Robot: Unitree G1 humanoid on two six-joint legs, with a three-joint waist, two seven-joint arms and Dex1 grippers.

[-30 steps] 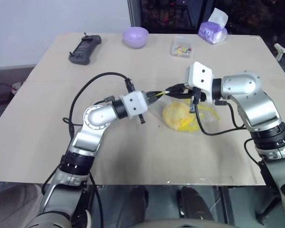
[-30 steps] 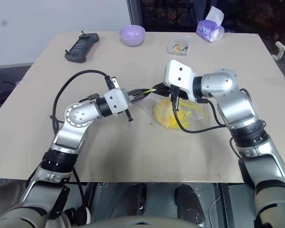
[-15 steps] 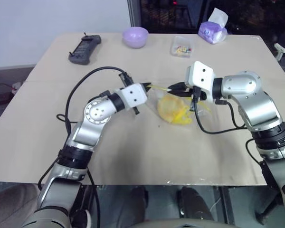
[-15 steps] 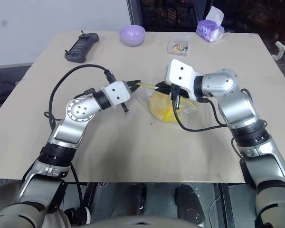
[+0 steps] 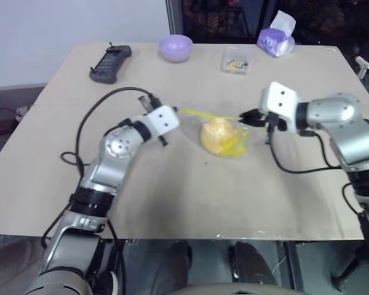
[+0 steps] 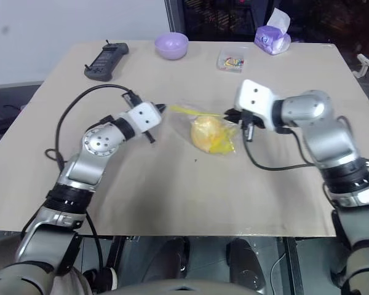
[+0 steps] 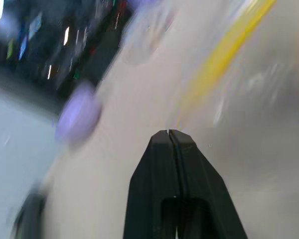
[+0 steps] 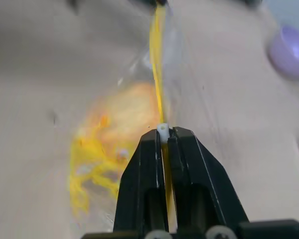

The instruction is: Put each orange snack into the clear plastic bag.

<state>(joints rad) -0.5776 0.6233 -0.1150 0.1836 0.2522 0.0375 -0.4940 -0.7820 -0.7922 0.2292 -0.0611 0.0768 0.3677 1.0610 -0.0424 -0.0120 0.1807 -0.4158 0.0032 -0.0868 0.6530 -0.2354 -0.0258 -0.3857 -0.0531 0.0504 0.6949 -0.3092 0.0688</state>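
The orange snack [image 5: 214, 135] lies inside the clear plastic bag [image 5: 224, 142], near the middle of the desk [image 5: 172, 196], a little toward its far edge. The bag's yellow seal strip [image 5: 209, 114] stretches taut above the snack, running between the two pincers. The right pincer [image 8: 163, 130] is clamped on the white slider partway along that strip, its fingers pressed together with the slider between them; in the head views it sits just right of the bag. The left pincer [image 7: 169, 133] has its fingers together at the strip's left end, just left of the bag; whether the strip is actually caught between them cannot be told.

Nothing stands between the bag and either pincer, and the desk around the bag is bare. Black cables loop from both arms, the left one arching over the desk toward its left edge.

Along the far edge sit the other things, well apart from the bag: a black handheld controller [image 5: 110, 62] near the far left corner, a lavender bowl [image 5: 175, 47] beside it toward the centre, a small clear box of colourful bits [image 5: 235, 61] further right, and a purple tissue pack [image 5: 275, 39] with a white tissue sticking up near the far right.

The desk is a plain beige board. Behind it stand a pale wall on the left and a dark window on the right.
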